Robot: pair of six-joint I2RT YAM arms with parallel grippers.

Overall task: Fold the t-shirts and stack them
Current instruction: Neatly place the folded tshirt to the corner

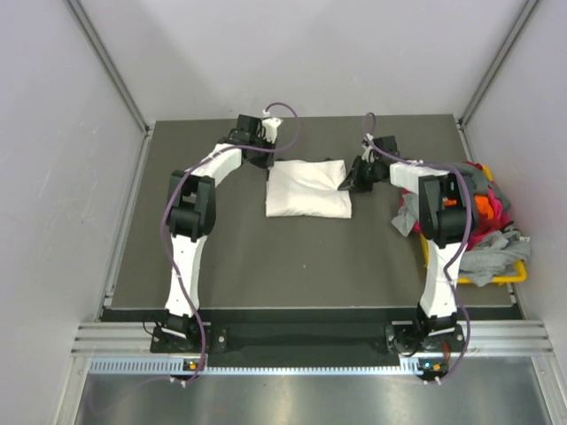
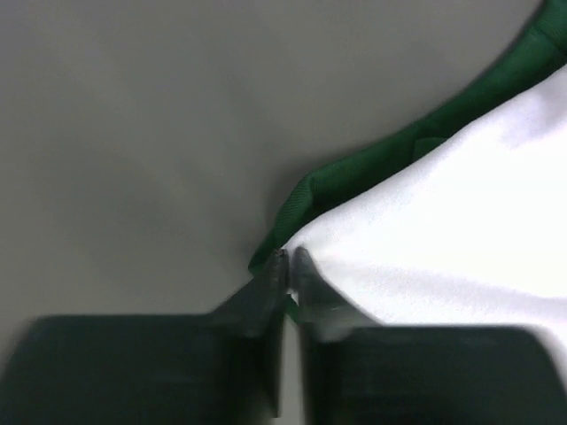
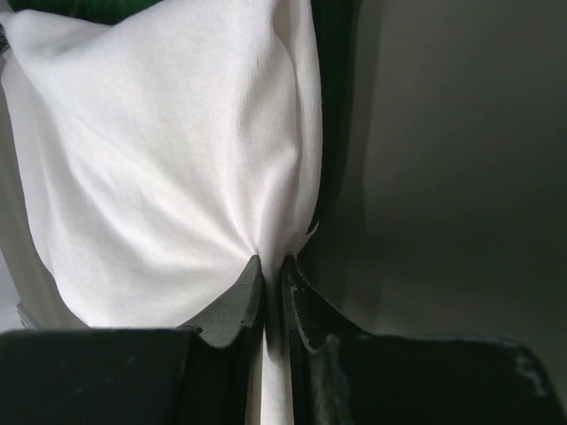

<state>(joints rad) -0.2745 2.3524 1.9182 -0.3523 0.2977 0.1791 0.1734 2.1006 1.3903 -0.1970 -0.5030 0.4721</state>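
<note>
Left gripper (image 1: 268, 162) and right gripper (image 1: 346, 183) pinch white t-shirt (image 1: 306, 190) between them.

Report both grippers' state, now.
Left gripper: closed, pinching the white tee at its green-edged corner.
Right gripper: closed, pinching the white tee's edge.

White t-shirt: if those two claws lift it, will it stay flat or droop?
Probably droop: the white t-shirt puckers where the right gripper pinches it. Held only there and at the left gripper, its middle would likely sag.
</note>
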